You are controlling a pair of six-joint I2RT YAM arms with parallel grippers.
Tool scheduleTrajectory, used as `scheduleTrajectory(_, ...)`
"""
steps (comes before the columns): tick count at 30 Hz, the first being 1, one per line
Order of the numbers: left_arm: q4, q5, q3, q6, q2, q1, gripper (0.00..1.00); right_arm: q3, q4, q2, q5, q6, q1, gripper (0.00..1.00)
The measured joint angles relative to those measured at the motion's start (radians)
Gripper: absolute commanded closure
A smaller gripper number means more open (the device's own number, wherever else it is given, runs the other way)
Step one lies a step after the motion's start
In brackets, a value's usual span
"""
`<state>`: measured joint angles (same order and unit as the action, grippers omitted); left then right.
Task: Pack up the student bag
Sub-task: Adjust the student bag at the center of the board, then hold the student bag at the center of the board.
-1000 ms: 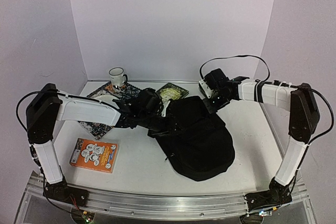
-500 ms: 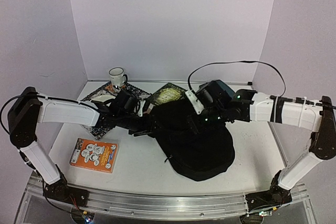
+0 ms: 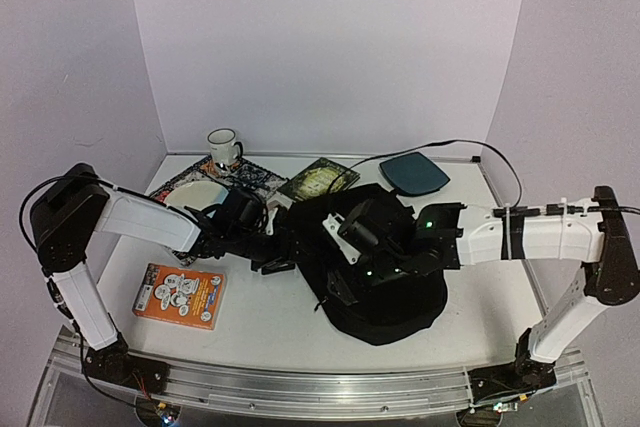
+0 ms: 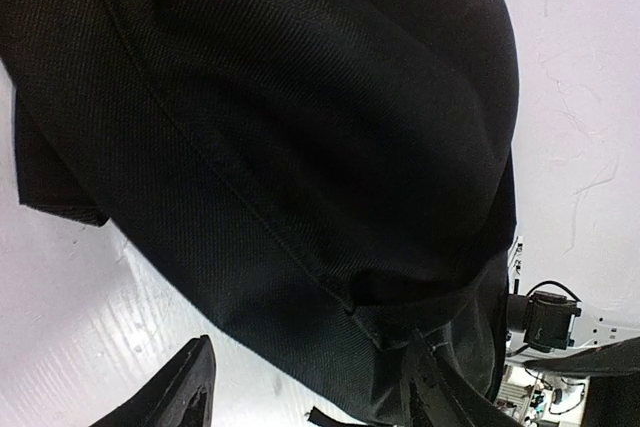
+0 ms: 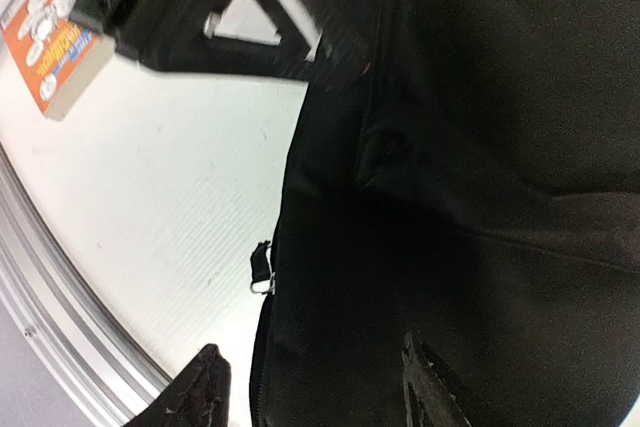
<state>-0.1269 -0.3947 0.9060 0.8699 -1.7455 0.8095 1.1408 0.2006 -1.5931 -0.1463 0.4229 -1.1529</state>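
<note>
Fingers [image 4: 190,392] half cropped; left gripper [image 4: 312,355], right gripper [image 5: 310,347] seemingly spread, empty, by student bag [image 3: 390,292].

Bag [image 3: 395,309] plain black, fine woven texture. Pad [image 3: 414,174] dk teal. Mug [image 3: 223,146] white w/ dark rim. Box [image 3: 180,295] orange w/ white cartoon patches. Book [image 3: 318,179] dk cover, yellow-green centre. Mat [image 3: 255,177] busy blk/white print, orange bits. Plate [image 3: 195,195] white. Counter [image 3: 260,322] white. Walls [image 3: 330,37] pale lilac.
</note>
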Motion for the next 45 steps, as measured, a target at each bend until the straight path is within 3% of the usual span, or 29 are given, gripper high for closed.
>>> scheduleTrajectory(6, -0.053, -0.014, 0.006, 0.024, -0.052, 0.005, 0.66, -0.03, 0.01, -0.073, 0.006, 0.012, -0.013, 0.44)
scheduleTrajectory(12, -0.095, -0.017, 0.006, 0.053, -0.098, 0.024, 0.95, -0.04, 0.066, -0.13, -0.05, 0.008, 0.002, 0.5)
scheduleTrajectory(14, -0.11, -0.02, 0.006, 0.061, -0.1, 0.029, 1.0, -0.04, 0.088, -0.142, -0.073, 0.003, 0.025, 0.52)
scheduleTrajectory(17, -0.14, -0.023, 0.008, 0.073, -0.1, 0.036, 1.0, -0.04, 0.113, -0.147, -0.107, -0.011, 0.07, 0.53)
scheduleTrajectory(20, -0.165, -0.024, 0.012, 0.079, -0.1, 0.044, 0.88, -0.038, 0.128, -0.147, -0.153, -0.024, 0.105, 0.59)
scheduleTrajectory(23, -0.179, -0.024, 0.018, 0.084, -0.1, 0.05, 0.62, -0.032, 0.142, -0.147, -0.193, -0.045, 0.123, 0.78)
scheduleTrajectory(25, -0.186, -0.02, 0.017, 0.099, -0.1, 0.053, 0.54, -0.029, 0.145, -0.147, -0.204, -0.053, 0.125, 0.97)
scheduleTrajectory(26, -0.188, -0.021, 0.017, 0.098, -0.1, 0.054, 0.51, -0.028, 0.144, -0.146, -0.205, -0.066, 0.125, 0.99)
scheduleTrajectory(32, -0.192, -0.013, 0.018, 0.131, -0.1, 0.058, 0.43, -0.045, 0.12, -0.095, -0.192, -0.086, 0.125, 1.0)
scheduleTrajectory(39, -0.226, -0.015, 0.045, 0.189, -0.102, 0.069, 0.42, -0.13, 0.025, 0.087, -0.129, -0.127, 0.127, 1.0)
scheduleTrajectory(45, -0.301, -0.021, 0.056, 0.252, -0.102, 0.078, 0.42, -0.166, -0.029, 0.116, -0.115, -0.153, 0.127, 1.0)
